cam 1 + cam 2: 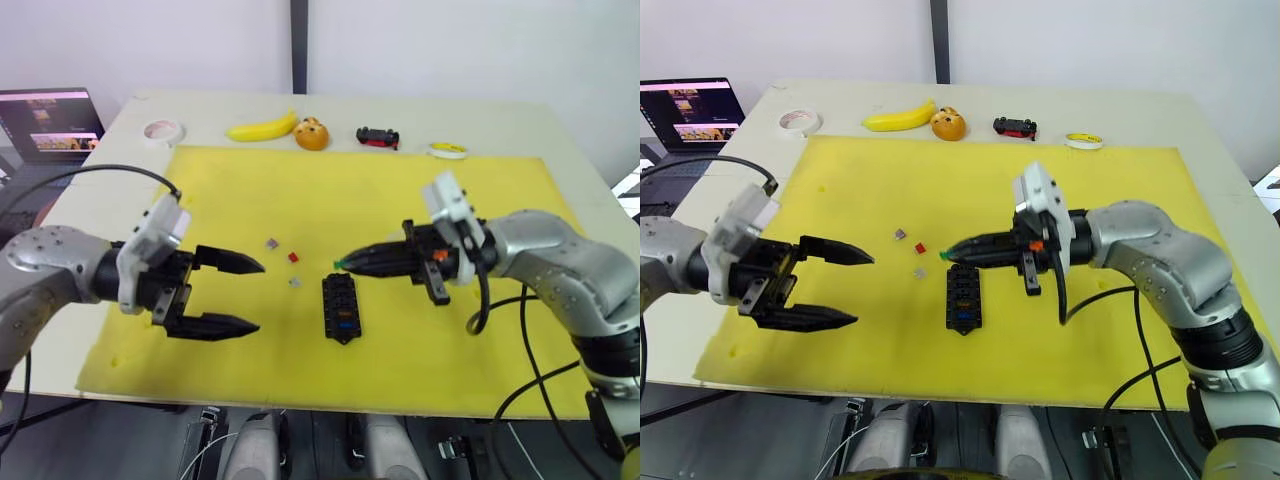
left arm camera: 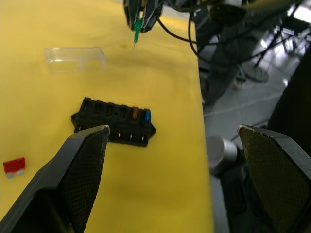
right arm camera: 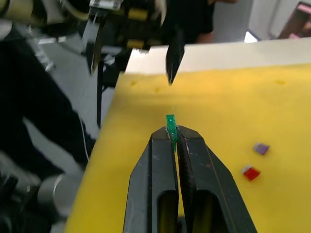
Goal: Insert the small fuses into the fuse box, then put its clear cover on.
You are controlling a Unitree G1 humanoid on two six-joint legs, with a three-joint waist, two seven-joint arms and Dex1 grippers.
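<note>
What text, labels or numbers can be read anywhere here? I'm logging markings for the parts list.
None can be read.
Laptop screen: picture tiles and thin lines that may be text, too small to read.
Fuse box: no marking legible.
Green fuse in the right gripper fingers: any rating number is too small to tell.
Yellow tape roll: no print legible.
Toy car: no lettering legible.
</note>
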